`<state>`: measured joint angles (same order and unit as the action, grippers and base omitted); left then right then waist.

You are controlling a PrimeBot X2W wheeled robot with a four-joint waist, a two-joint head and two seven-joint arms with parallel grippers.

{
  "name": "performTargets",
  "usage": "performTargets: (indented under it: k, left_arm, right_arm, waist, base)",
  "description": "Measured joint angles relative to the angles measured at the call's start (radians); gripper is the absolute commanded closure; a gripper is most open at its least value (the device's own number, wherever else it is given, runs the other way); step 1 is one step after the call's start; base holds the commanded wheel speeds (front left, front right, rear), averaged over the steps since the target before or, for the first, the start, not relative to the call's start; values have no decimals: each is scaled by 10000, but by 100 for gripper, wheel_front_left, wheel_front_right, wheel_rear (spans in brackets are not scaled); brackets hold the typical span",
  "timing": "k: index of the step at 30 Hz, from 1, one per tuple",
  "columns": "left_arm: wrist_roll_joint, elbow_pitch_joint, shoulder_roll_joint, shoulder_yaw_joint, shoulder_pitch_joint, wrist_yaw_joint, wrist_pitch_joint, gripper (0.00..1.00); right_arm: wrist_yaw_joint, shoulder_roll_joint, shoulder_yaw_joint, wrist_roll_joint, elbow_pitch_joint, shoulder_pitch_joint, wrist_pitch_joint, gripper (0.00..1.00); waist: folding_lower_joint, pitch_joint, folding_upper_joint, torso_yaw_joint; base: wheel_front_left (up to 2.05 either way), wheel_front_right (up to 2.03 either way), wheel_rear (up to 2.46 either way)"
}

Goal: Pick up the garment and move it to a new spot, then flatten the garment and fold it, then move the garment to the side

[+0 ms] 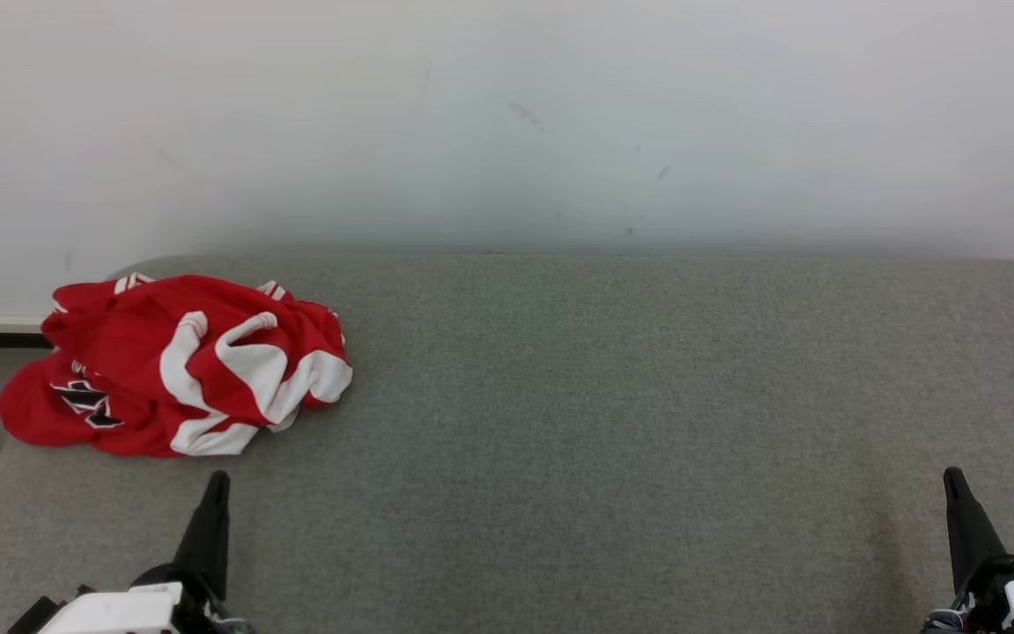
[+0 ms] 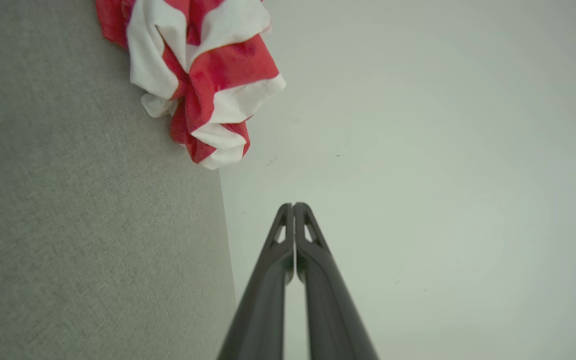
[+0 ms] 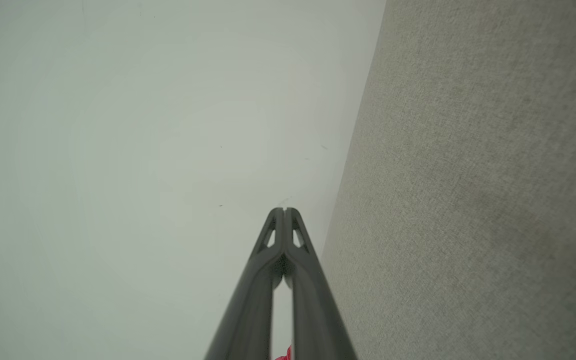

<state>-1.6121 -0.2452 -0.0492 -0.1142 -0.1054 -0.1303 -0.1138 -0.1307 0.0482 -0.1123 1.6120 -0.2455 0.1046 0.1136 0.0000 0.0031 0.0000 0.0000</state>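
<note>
You are looking at a plain white wall (image 1: 507, 114) across the top of the head view, and below it a wide desk (image 1: 613, 396) covered in grey felt-like fabric, with a rounded far-left corner. The garment (image 1: 172, 365), a red jersey with white stripes and a small patch of black and white lettering, lies crumpled in 1 heap at the far left of the desk, close to the wall. Its long axis runs roughly left to right across the head view, and its left end reaches the desk's left edge; whether it hangs over that edge you cannot tell. The left gripper (image 1: 216, 480) sits at the lower left, its 2 dark fingers pressed together to a single point and holding nothing. The heap lies just ahead of that tip, spreading mostly to its left. In the left wrist view the striped end of the cloth lies beyond and to one side of the closed fingers, not touching them. The right gripper (image 1: 951, 475) sits at the lower right, likewise closed and empty, well apart from the garment, with bare desk between them. The pick-up has not begun. The left arm is much the nearer, so the first reach probably falls to it, after its fingers part.
</note>
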Motion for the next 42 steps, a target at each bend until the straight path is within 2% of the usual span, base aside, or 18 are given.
performTargets:
  k: [20,21,31,42]
  left_arm:
    - [0,0,0,0,0,0,0,100]
    - [0,-25,6,0,13,0,6,0]
    - [127,-328,98,332,313,2,305,0]
    - [1473,-320,96,692,291,4,840,0]
  right_arm:
    - [0,0,0,0,0,0,0,100]
    - [0,-8,4,0,-25,-14,-4,0]
    - [6,-134,180,-222,-186,-360,-328,0]
    - [6,63,472,-2150,159,-455,-846,0]
  waist:
    - [0,0,0,0]
    - [0,0,0,0]
    - [0,3,0,9]
    - [1,-2,0,17]
  base:
    - [0,0,0]
    - [0,0,0]
    - [0,0,0]
    - [0,0,0]
